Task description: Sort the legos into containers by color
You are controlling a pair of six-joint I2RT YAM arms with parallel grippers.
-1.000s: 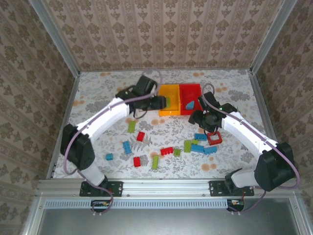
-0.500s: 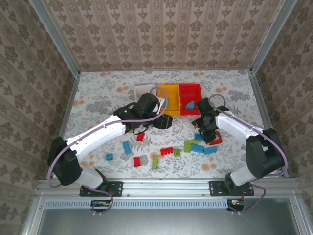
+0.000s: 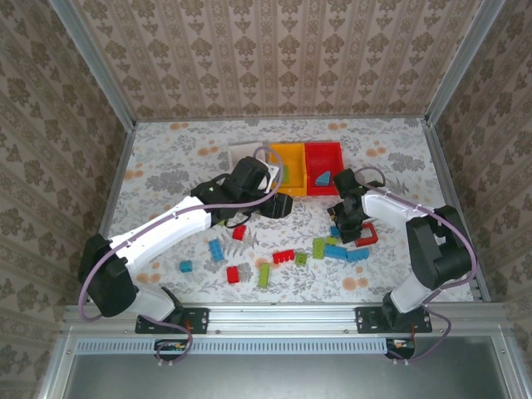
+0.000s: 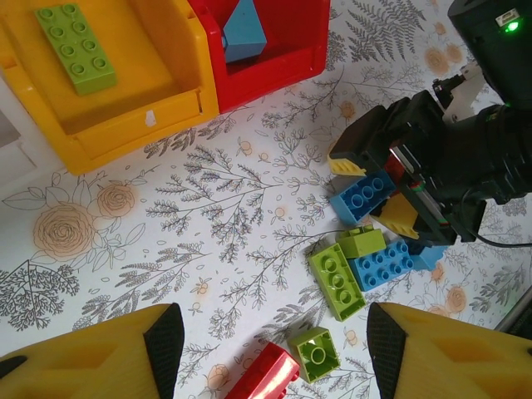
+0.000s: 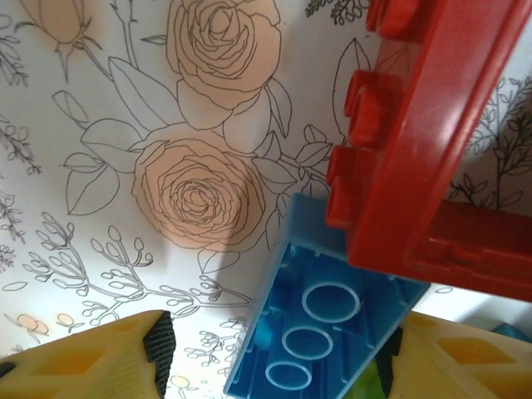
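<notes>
Bricks in red, green and blue are strewn over the table toward its near edge, most of them right of the middle. Three bins are set side by side nearer the far edge: a white bin on the left, a yellow bin in the middle and a red bin on the right. One green brick is seen lying flat in the yellow bin, and a blue piece in the red bin (partly cut off at the edge of the view).

The left gripper is held above the table just on the near side of the yellow bin, its jaws spread and nothing between them.

The right gripper is seen low over the table on the near side of the red bin, its jaws wide apart on either side of a blue brick. That brick is tilted, its hollow underside turned to the wrist camera, and a gap is seen between it and one finger. A red frame is seen overlapping its upper end; whether the two touch cannot be told.
</notes>
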